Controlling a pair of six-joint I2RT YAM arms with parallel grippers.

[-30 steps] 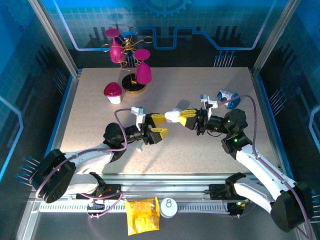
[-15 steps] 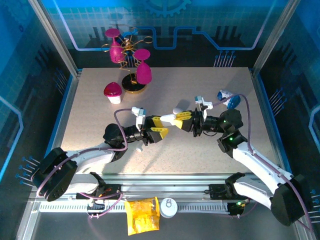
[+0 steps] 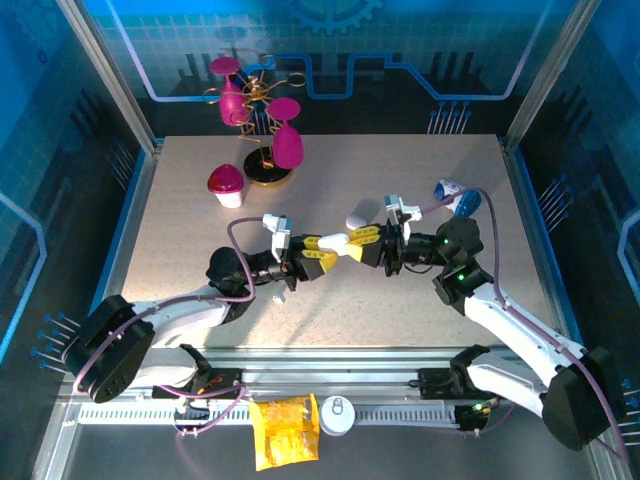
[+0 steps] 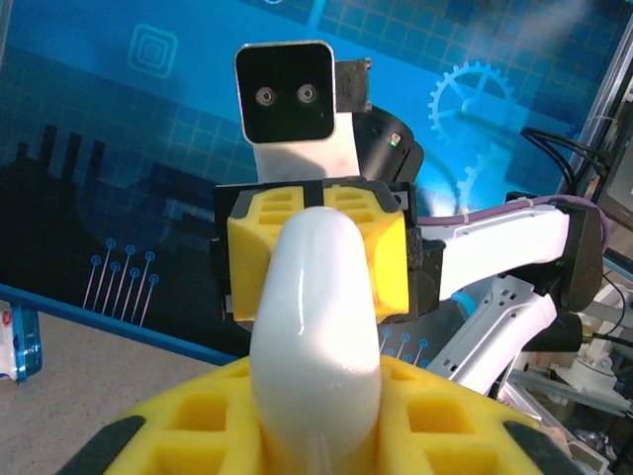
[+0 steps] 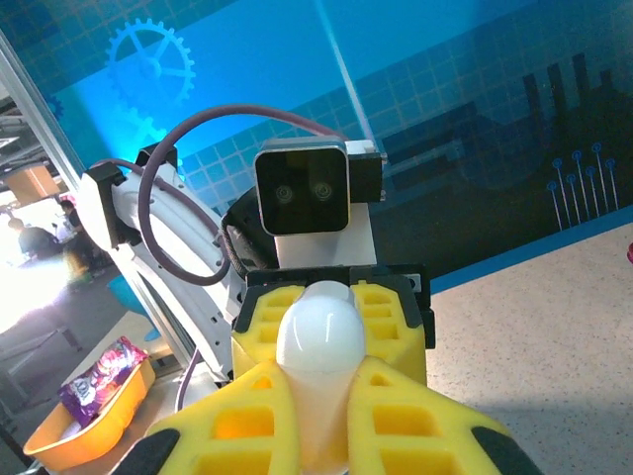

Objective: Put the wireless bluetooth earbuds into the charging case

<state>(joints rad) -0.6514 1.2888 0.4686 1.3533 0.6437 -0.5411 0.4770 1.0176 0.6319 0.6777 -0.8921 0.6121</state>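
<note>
left hand point(image 3: 320, 250): yellow fingers clamped on one end of the charging case point(image 3: 338, 244), above the middle of the worktop point(image 3: 400, 300).
right hand point(image 3: 362, 239): clamped on the other end of the same case, facing the left hand head-on.
charging case: glossy white and pill-shaped, held above the worktop, bridging the two hands.
earbud point(image 3: 275, 297): a tiny white piece lying on the worktop just beside the left arm's wrist; too small to make out its shape.
white rounded object point(image 3: 357, 216): on the worktop just behind the two hands.
far left corner: gold stand point(image 3: 268, 176) hung with magenta cups point(image 3: 287, 148), and a magenta-and-white cup point(image 3: 226, 185) standing near its base.
</note>
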